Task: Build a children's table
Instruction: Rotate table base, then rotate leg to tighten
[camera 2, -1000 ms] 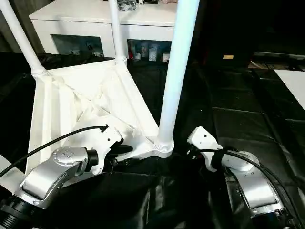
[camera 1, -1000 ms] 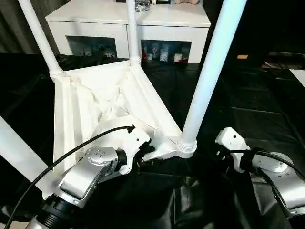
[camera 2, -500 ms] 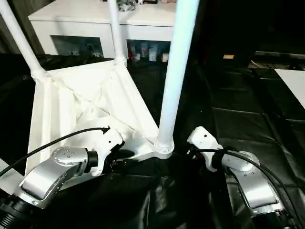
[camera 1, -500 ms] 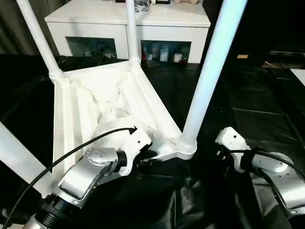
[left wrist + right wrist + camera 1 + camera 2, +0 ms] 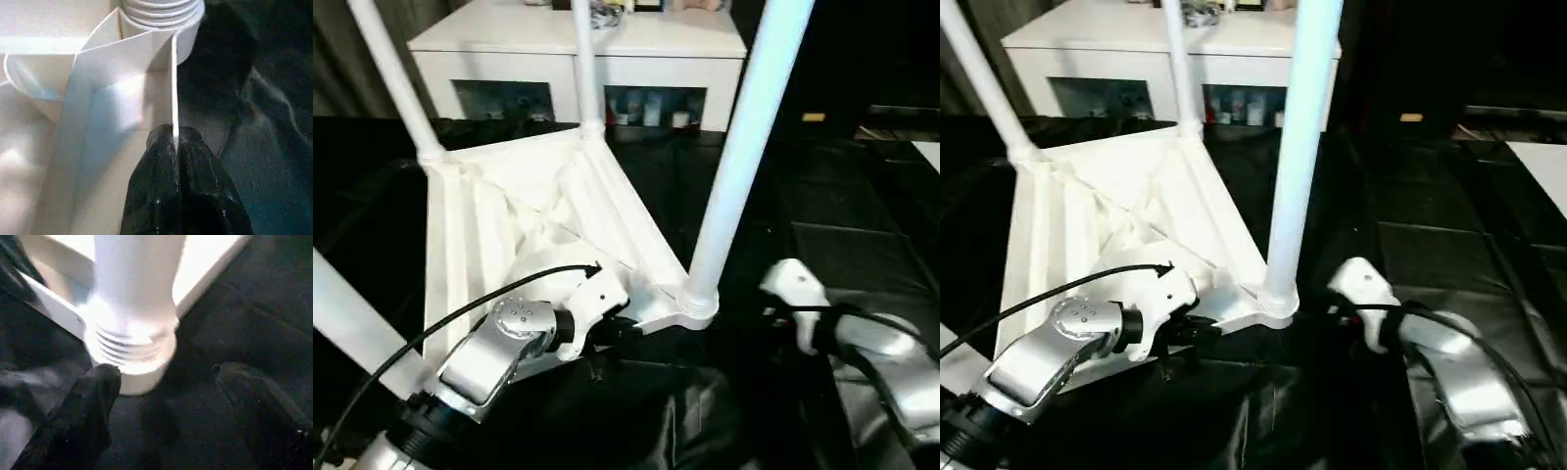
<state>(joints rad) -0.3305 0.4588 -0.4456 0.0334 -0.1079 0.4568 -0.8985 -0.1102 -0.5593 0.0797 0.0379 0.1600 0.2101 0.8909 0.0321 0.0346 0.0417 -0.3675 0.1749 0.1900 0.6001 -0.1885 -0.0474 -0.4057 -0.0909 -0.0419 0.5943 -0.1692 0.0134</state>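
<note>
Lying upside down on the black floor covering (image 5: 822, 215), the tabletop (image 5: 499, 211) exposes its ribbed underside so the legs stand upward. Left gripper (image 5: 174, 142) is pinched on the thin edge wall beside the near leg (image 5: 739, 157), presumably steadying it. Right gripper (image 5: 166, 382) stands wide apart, holding nothing, facing that leg's corner socket (image 5: 132, 360).

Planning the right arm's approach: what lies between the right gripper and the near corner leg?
Nothing: bare black sheet separates the right gripper from the leg, per the right wrist view.
</note>
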